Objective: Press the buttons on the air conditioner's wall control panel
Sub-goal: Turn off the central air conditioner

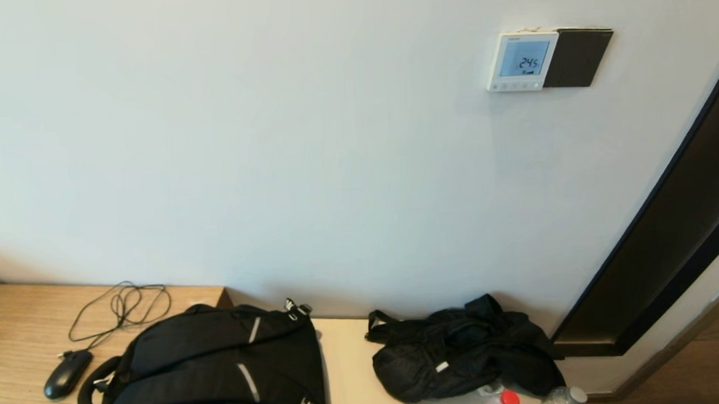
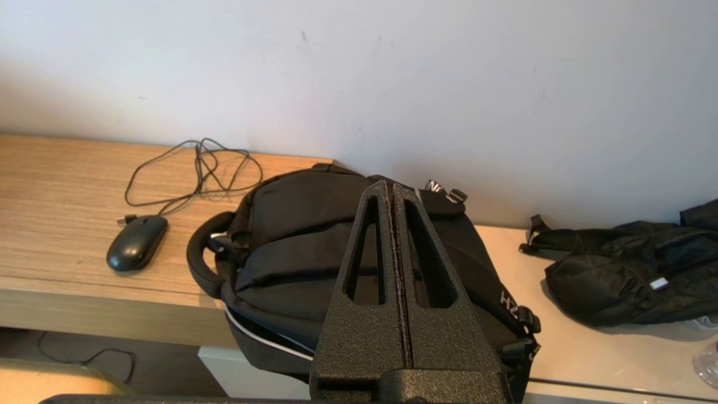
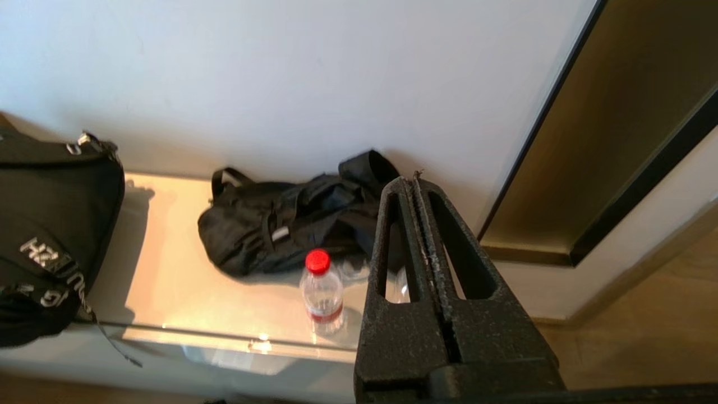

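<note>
The white wall control panel (image 1: 521, 61) hangs high on the wall at the right, its pale blue screen reading 24.5. Its row of tiny pale buttons (image 1: 515, 85) runs along its bottom edge. Neither gripper shows in the head view. My left gripper (image 2: 391, 188) is shut and empty, low, over the black backpack (image 2: 336, 247). My right gripper (image 3: 413, 180) is shut and empty, low, in front of the shelf's right end near the bottles. The panel is out of both wrist views.
A dark square plate (image 1: 576, 58) adjoins the panel's right side. On the shelf lie a mouse with cable (image 1: 67, 372), the backpack (image 1: 214, 369), a small black bag (image 1: 460, 357) and a red-capped bottle (image 3: 321, 289). A dark door frame (image 1: 675, 228) runs diagonally at the right.
</note>
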Available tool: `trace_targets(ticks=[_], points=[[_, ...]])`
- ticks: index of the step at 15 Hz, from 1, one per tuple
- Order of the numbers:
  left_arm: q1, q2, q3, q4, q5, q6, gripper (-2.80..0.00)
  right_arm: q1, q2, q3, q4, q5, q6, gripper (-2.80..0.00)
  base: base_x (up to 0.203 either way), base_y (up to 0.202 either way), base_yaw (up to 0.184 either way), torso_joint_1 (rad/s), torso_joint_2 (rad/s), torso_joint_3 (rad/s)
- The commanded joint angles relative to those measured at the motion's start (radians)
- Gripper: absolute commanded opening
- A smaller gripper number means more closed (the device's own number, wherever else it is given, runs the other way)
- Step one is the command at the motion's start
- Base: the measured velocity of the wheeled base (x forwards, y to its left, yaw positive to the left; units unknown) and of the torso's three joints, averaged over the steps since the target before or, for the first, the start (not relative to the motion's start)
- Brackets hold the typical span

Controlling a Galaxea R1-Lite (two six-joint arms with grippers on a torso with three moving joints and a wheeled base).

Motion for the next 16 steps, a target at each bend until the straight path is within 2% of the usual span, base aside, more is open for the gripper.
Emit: trace_targets(ticks=[1,16], points=[[0.0,0.0,0.0,-0.001,0.0,0.0,-2.8,-0.001,-0.042,-0.003,0.01,0.001,-0.001,-2.8,0.0,0.0,0.0,0.0,0.0,0.0],[0.0,0.0,0.0,-0.001,0.0,0.0,-2.8,0.002,-0.047,-0.005,0.012,0.001,-0.003,-2.8,0.0,0.0,0.0,0.0,0.0,0.0]])
